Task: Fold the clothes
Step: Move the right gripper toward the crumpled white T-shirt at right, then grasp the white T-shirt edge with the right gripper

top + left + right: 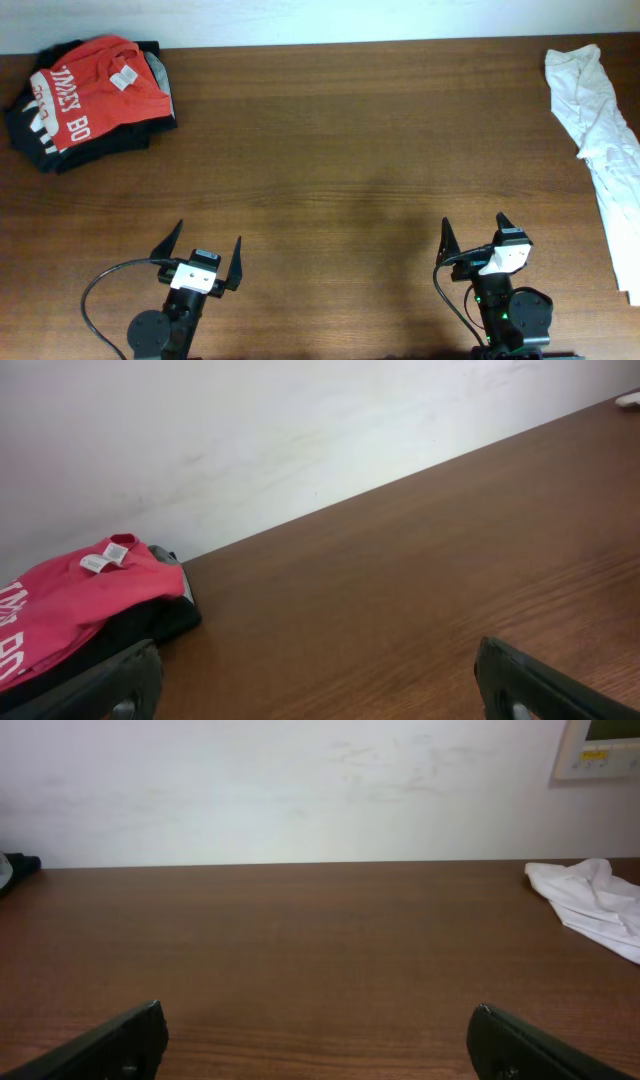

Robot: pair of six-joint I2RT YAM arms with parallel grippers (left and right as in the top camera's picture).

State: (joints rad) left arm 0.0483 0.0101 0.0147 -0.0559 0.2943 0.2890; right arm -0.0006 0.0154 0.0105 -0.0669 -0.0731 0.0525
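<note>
The white T-shirt (600, 130) lies crumpled along the table's right edge; its far end shows at the right of the right wrist view (590, 900). No emblem shows on it. My left gripper (205, 245) is open and empty near the front left. My right gripper (473, 232) is open and empty near the front right, well short of the shirt. Both sets of fingers show wide apart over bare wood in the left wrist view (320, 685) and the right wrist view (315, 1040).
A red shirt with white lettering (95, 85) lies on folded dark garments (110, 140) at the back left corner; it also shows in the left wrist view (70, 605). A white wall (300, 780) stands behind the brown wooden table (330, 170).
</note>
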